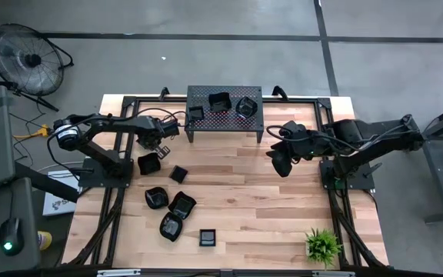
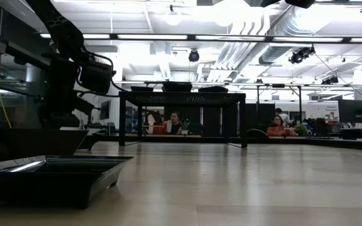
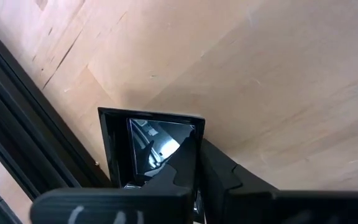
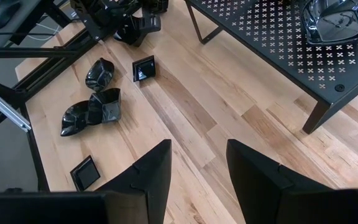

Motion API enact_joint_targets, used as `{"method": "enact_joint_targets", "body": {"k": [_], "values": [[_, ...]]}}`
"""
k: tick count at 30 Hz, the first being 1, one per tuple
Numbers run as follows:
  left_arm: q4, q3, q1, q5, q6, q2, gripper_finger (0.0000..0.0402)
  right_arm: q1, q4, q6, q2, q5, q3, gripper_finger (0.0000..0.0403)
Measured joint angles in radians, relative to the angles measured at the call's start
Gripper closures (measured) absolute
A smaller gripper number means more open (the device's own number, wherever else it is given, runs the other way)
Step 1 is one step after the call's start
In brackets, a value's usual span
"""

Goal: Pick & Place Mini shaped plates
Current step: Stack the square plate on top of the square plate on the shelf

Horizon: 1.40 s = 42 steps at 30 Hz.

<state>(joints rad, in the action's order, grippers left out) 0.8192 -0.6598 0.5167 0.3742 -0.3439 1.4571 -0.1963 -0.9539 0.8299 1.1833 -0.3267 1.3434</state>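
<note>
A square plate (image 3: 146,146) is pinched at its rim by the left gripper (image 1: 158,148) at the table's left edge. Other plates (image 1: 177,214) are scattered nearby; three are carried on the perforated stand (image 1: 224,108). The right gripper (image 1: 280,160) is held spread above bare wood.

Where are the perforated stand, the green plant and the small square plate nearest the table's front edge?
Perforated stand (image 1: 224,117): high view, bare part of its top.
Green plant (image 1: 323,245): high view, middle of its leaves.
Small square plate (image 1: 208,237): high view, its centre.
</note>
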Motion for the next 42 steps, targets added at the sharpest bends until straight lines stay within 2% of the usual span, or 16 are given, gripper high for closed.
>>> {"method": "enact_joint_targets", "body": {"k": [7, 17, 25, 34, 42], "values": [[0.004, 0.0, 0.0, -0.02, 0.008, -0.028, 0.04, 0.0, 0.0, 0.0, 0.0, -0.003, 0.0, 0.0253], [0.052, 0.0, 0.0, -0.023, 0.028, -0.138, 0.0401, 0.0, 0.0, 0.0, 0.0, -0.007, 0.0, 0.0253], [0.05, 0.0, 0.0, -0.063, 0.077, -0.234, 0.0401, 0.0, 0.0, 0.0, 0.0, -0.015, 0.0, 0.0253], [0.043, 0.0, 0.0, -0.178, 0.184, -0.349, 0.0401, 0.0, 0.0, -0.001, 0.0, -0.034, 0.0, 0.0253], [-0.082, 0.0, 0.0, -0.317, 0.339, -0.463, 0.0401, 0.0, 0.0, -0.001, 0.0, -0.035, 0.0, 0.0253]]}}
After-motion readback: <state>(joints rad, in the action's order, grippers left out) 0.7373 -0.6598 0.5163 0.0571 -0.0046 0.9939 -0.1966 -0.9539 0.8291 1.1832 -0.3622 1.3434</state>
